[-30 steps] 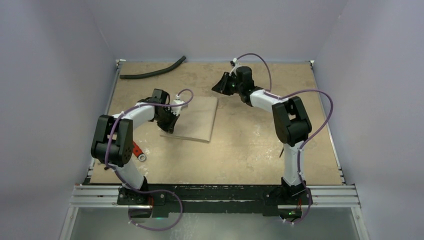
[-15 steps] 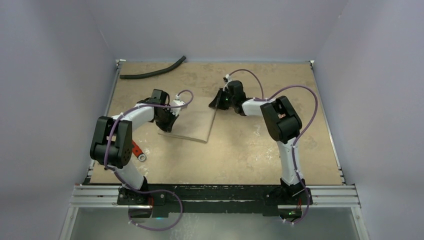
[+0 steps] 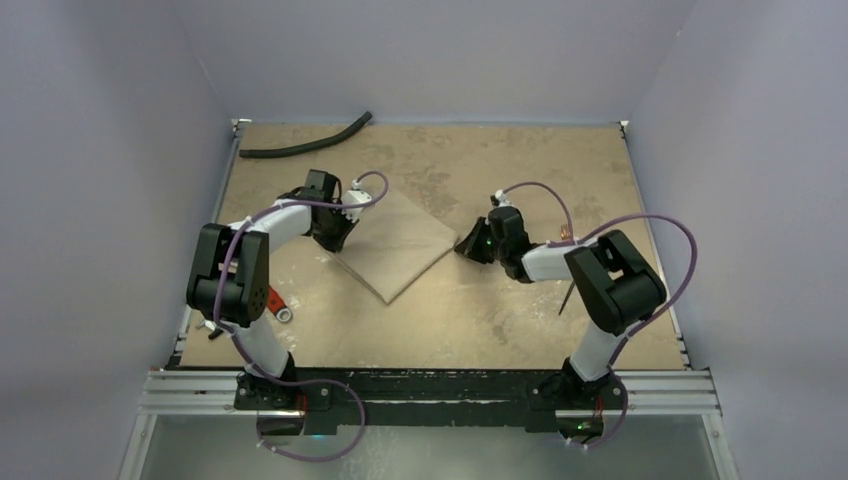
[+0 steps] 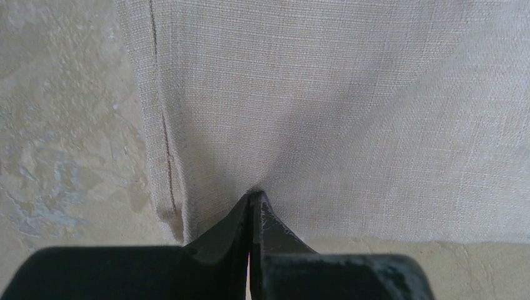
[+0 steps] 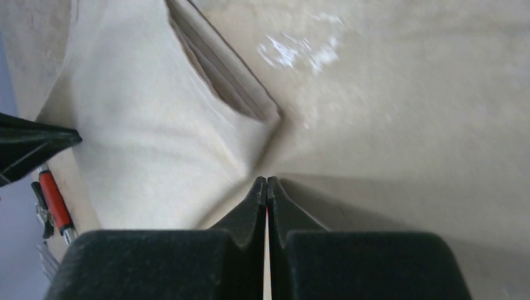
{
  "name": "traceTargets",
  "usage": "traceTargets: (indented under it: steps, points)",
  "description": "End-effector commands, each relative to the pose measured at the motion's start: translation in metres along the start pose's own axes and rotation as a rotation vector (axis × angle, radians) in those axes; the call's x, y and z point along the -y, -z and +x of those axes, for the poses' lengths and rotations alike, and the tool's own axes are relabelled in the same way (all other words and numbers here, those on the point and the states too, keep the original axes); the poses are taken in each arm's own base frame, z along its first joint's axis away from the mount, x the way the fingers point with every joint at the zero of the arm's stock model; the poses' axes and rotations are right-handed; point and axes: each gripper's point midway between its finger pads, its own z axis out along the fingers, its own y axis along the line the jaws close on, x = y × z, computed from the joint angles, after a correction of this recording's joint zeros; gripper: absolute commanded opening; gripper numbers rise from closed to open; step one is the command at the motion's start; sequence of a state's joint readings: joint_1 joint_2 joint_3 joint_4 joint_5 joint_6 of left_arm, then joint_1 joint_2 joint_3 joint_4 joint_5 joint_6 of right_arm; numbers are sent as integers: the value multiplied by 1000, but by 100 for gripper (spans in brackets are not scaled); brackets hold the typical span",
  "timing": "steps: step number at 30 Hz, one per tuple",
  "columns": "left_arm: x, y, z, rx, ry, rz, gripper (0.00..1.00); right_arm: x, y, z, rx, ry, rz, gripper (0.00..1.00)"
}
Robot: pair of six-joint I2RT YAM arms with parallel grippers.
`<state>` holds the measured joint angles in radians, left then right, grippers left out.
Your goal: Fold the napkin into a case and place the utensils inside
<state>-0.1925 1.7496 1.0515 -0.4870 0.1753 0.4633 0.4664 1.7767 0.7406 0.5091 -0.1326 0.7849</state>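
The beige napkin (image 3: 396, 245) lies folded flat on the table, turned like a diamond. My left gripper (image 3: 335, 232) is shut on its left edge; in the left wrist view the fingertips (image 4: 253, 199) pinch the cloth (image 4: 325, 112). My right gripper (image 3: 466, 243) is shut just beside its right corner; in the right wrist view the tips (image 5: 267, 182) are just off the cloth (image 5: 156, 137), whose layered edge shows. A small copper-coloured piece (image 3: 567, 239) and a slim dark stick (image 3: 563, 298) show by the right arm, mostly hidden, perhaps utensils.
A long black hose (image 3: 305, 146) lies at the far left. A red-handled tool (image 3: 274, 299) lies near the left arm's base, also in the right wrist view (image 5: 53, 203). Walls enclose the table on three sides.
My right gripper has come from the far middle toward the near right, dragging the napkin's corner. The napkin has turned from a square into a diamond. The left gripper shifted slightly farther away.
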Motion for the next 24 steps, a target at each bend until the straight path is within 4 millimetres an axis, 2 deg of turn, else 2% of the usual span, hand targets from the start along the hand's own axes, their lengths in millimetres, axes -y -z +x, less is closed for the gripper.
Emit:
traceTargets:
  steps: [1, 4, 8, 11, 13, 15, 17, 18, 21, 24]
  points:
    - [8, -8, 3, -23, 37, 64, 0, 37, 21, 18, 3, -26, 130, 0]
    - [16, -1, 2, -14, 44, 99, 0, 32, 22, 9, 12, 3, 135, 0]
    - [16, 15, 1, -1, 43, 96, 0, -2, 24, -26, 50, 58, 90, 1]
    - [13, 34, -9, 42, 60, 106, 0, -41, 30, -66, 118, 126, 28, 12]
    - [7, 48, -20, 80, 77, 107, 1, -65, 28, -91, 149, 181, -2, 26]
    - [-2, 60, -30, 113, 87, 94, 3, -79, 16, -109, 156, 241, -11, 39]
    - [-11, 61, -31, 120, 99, 73, 4, -94, 2, -121, 151, 289, -31, 46]
    - [-15, 59, -28, 115, 105, 58, 4, -110, -5, -132, 157, 316, -57, 48]
    - [-19, 46, -16, 90, 124, 44, 5, -126, -42, -131, 74, 376, -96, 51]
    - [-19, 29, -4, 60, 141, 42, 5, -136, -79, -113, -35, 420, -148, 57]
